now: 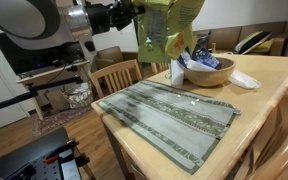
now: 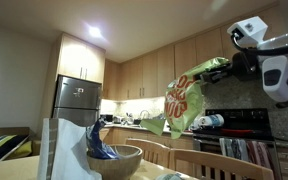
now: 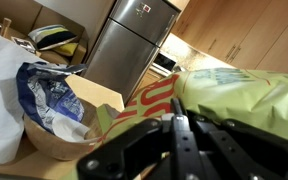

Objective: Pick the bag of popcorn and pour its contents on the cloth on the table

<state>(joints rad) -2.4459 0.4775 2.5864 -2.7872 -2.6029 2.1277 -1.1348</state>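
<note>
The lime-green bag of popcorn (image 1: pixel 169 30) with orange-red lettering hangs in the air above the table, held at its top. It shows in an exterior view (image 2: pixel 189 98) and fills the right of the wrist view (image 3: pixel 234 100). My gripper (image 1: pixel 134 15) is shut on the bag; it also shows in an exterior view (image 2: pixel 246 62) and in the wrist view (image 3: pixel 176 125). The grey-green striped cloth (image 1: pixel 169 112) lies flat on the light wooden table (image 1: pixel 264 95), below and in front of the bag. A few popcorn pieces are visible on the cloth.
A wooden bowl (image 1: pixel 209 72) holding a blue-and-white bag (image 3: pixel 49 100) stands behind the cloth, next to a white crumpled bag (image 1: pixel 244 80). Wooden chairs (image 1: pixel 114 75) stand around the table. A steel fridge (image 2: pixel 76 100) and kitchen cabinets are behind.
</note>
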